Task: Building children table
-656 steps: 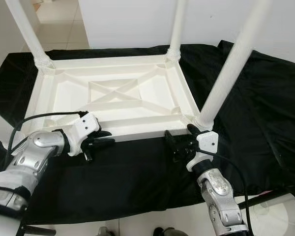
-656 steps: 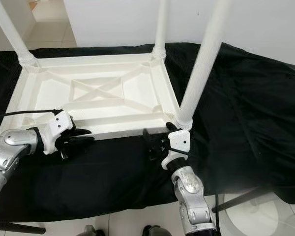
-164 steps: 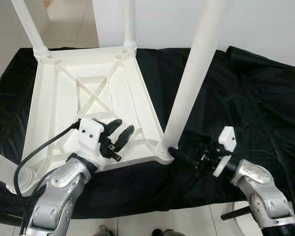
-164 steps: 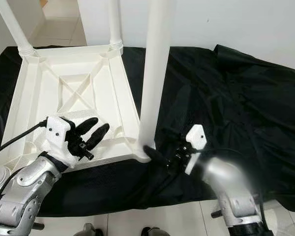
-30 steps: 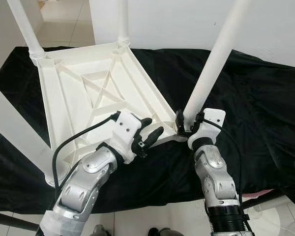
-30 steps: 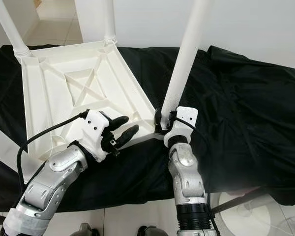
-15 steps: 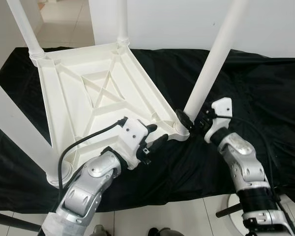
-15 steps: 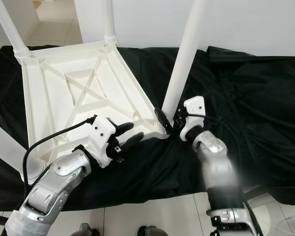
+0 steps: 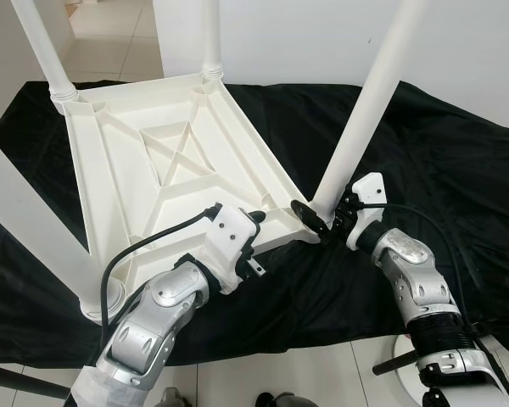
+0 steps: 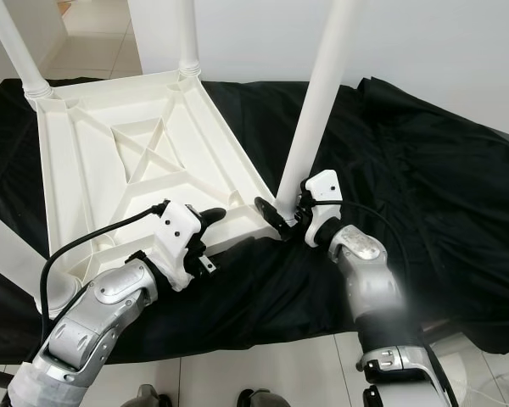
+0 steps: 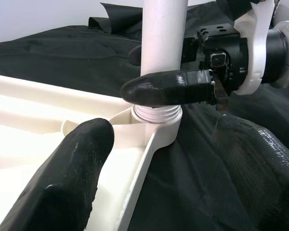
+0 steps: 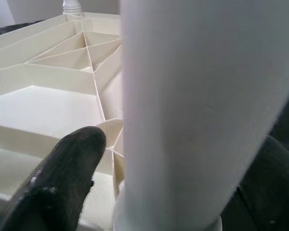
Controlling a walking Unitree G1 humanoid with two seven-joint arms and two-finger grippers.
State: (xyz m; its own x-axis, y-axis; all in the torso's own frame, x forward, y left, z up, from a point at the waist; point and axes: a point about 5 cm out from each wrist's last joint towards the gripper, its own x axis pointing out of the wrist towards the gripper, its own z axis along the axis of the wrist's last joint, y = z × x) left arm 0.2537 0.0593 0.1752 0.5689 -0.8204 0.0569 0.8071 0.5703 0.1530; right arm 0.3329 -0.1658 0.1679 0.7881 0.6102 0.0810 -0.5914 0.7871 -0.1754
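The white children's table lies upside down on a black cloth, its legs pointing up. My right gripper is at the base of the near right leg, just above its threaded collar, open around it with one finger across the front and the other behind. In the right wrist view that leg sits between the two fingers. My left gripper stands open astride the table's near rim: one finger lies inside the frame, the other outside over the cloth.
Three more white legs stand up from the table: far left, far middle and near left, close to my left arm. A white wall rises behind the cloth. Pale tiled floor lies at the near edge.
My right gripper shifted a little at the leg's base. My left gripper moved higher over the rim, and one finger dropped out of the head views.
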